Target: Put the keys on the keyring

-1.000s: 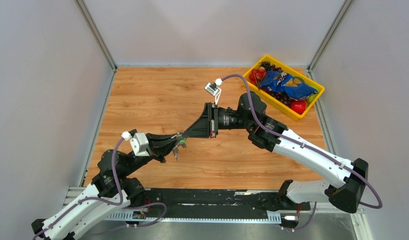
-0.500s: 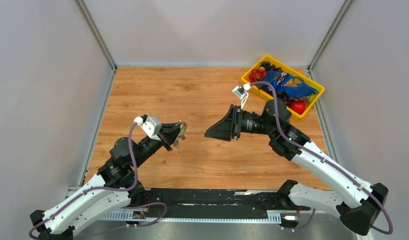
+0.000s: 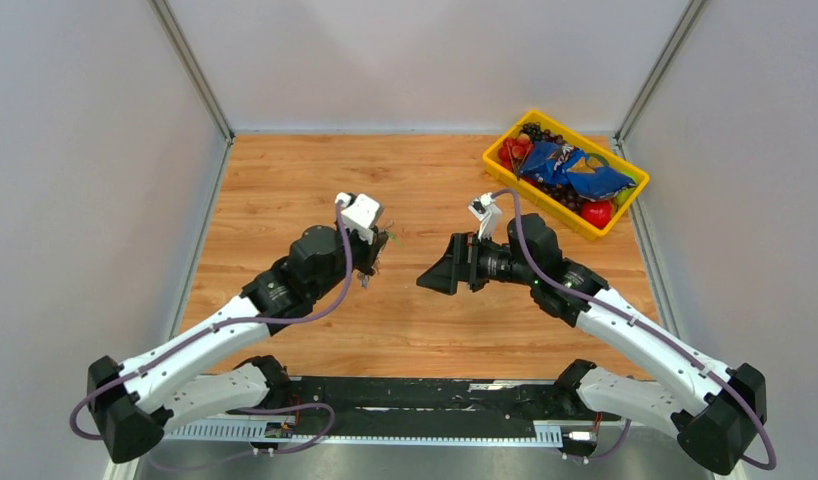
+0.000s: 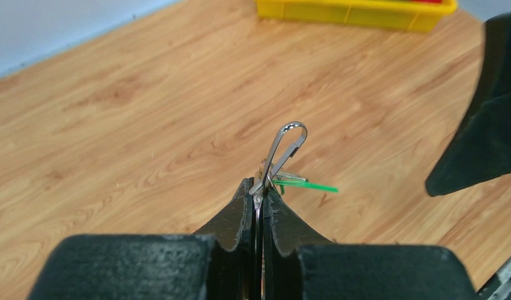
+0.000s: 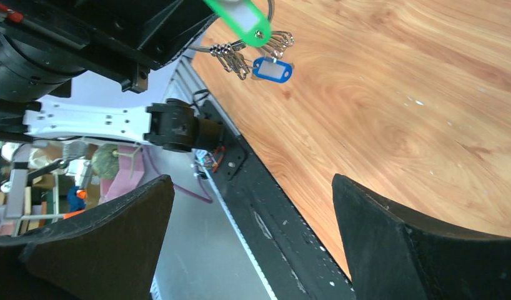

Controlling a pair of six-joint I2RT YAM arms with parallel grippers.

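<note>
One yellow bin [image 4: 353,9] sits at the worktop's [image 3: 285,180] far right corner. Mid-worktop, the right gripper [image 3: 435,277] gapes wide and empty. The left gripper [image 4: 258,194] pinches one keyring [image 4: 284,147] carrying two tagged keys [image 5: 231,59], with one green tag [image 5: 237,19] and one blue tag [image 5: 272,69].

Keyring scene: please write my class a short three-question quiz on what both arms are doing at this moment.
1. True or false: the right gripper is open and holds nothing.
2. What is the left gripper clamped on? A) the keyring B) a pen C) nothing
3. The right wrist view shows two plastic tags hanging by the keyring. What colours are they?

Key: 1 true. 2 A. 3 a green tag and a blue tag.
</note>
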